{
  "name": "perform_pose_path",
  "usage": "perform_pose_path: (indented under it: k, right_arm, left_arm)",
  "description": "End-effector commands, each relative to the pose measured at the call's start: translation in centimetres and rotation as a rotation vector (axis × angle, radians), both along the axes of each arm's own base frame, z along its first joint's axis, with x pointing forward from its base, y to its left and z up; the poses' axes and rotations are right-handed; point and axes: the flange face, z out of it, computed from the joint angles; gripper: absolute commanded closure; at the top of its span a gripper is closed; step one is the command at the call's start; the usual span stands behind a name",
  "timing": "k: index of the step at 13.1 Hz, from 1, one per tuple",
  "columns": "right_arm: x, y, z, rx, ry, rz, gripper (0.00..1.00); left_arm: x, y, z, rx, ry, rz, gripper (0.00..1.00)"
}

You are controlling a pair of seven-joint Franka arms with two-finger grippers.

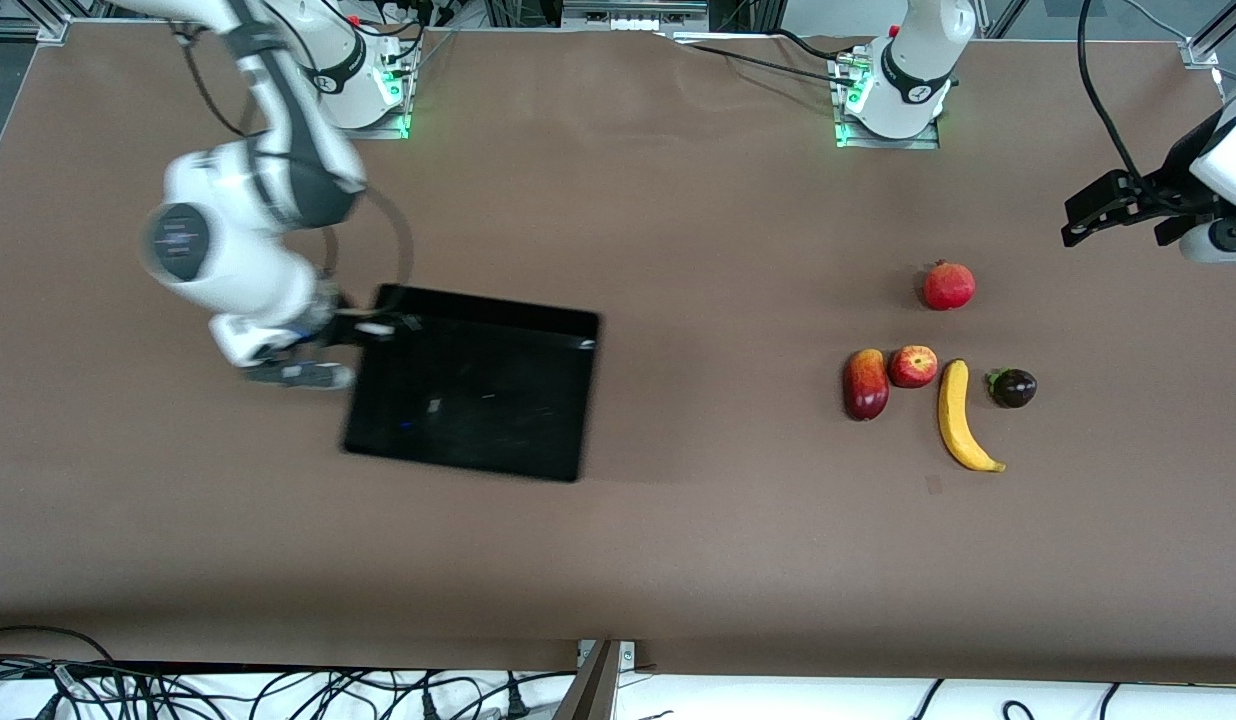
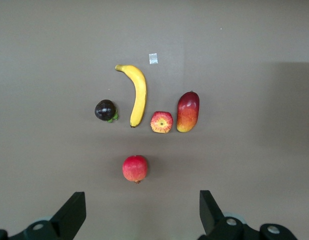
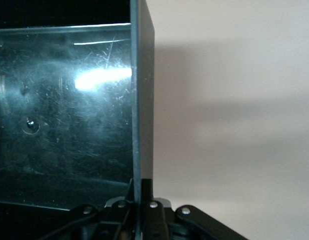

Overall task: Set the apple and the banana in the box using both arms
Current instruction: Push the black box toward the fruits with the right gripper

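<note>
Front view has right gripper [image 1: 363,328] clamped on box [image 1: 473,400] wall, apple [image 1: 913,366] beside banana [image 1: 961,416]; left wrist shows left gripper [image 2: 139,212] wide over fruit; right wrist confirms grip, next likely dragging box closer.

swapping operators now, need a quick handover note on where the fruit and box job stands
Right pincer: shut on the wall of the box, at the right arm's end of the table.
Left pincer: open, holding nothing, up over bare table near the pomegranate.
Apple and banana: on the table side by side at the left arm's end, untouched.
Done: box gripped.
Left: both fruits into the box.
</note>
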Motion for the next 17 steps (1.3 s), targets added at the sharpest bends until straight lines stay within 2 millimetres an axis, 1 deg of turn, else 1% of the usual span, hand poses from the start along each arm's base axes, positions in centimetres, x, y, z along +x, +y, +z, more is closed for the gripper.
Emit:
perform_pose_path:
  k: [1,2,3,4,5,6,7,10,11,14,15,16,17]
  right_arm:
    - [-0.8,11.1,-1.1,0.037,-0.001,0.011,1.00]
    - [-1.4,15.0,-2.4,0.043,0.007,0.041,1.00]
    - [-2.2,18.6,-3.1,0.052,0.001,0.079,1.00]
    - [-2.8,21.3,-3.9,0.059,0.001,0.084,1.00]
    - [-3.2,23.5,-4.4,0.077,-0.012,0.056,1.00]
    - [-4.3,25.6,-5.1,0.094,-0.029,0.026,1.00]
    - [-4.7,26.6,-5.6,0.113,-0.051,0.018,1.00]
    - [-5.0,27.0,-7.0,0.113,-0.048,0.020,1.00]
    - [-5.8,27.9,-7.3,0.109,-0.047,0.039,1.00]
    - [-6.3,28.2,-8.2,0.101,-0.041,0.052,1.00]
    - [-6.6,28.5,-8.2,0.101,-0.040,0.057,0.78]
    - [-7.1,29.1,-7.9,0.102,-0.043,0.065,0.01]
    - [-7.1,29.1,-7.4,0.103,-0.053,0.073,0.00]
  left_arm:
    - [0.6,0.1,0.2,0.006,-0.003,-0.010,0.00]
    - [0.6,0.0,0.0,0.006,0.000,-0.011,0.00]
    - [0.6,0.1,-0.1,0.006,0.005,-0.010,0.00]
    - [0.6,0.1,-0.3,0.007,0.011,-0.010,0.00]
    - [0.8,0.1,-1.2,0.004,0.034,-0.005,0.00]
    - [1.0,0.0,-1.8,0.004,0.046,0.001,0.00]
    - [1.2,-0.1,-2.3,0.004,0.055,0.003,0.00]
    - [1.4,-0.1,-3.6,0.005,0.080,0.002,0.00]
    - [1.4,-0.2,-4.3,0.006,0.089,0.001,0.00]
    - [2.0,-0.6,-8.2,0.006,0.112,-0.007,0.00]
    - [2.2,-0.6,-9.9,0.005,0.110,-0.007,0.00]
    - [2.3,-0.8,-11.2,0.005,0.106,-0.011,0.00]
    - [2.7,-0.8,-12.9,0.005,0.103,-0.012,0.00]
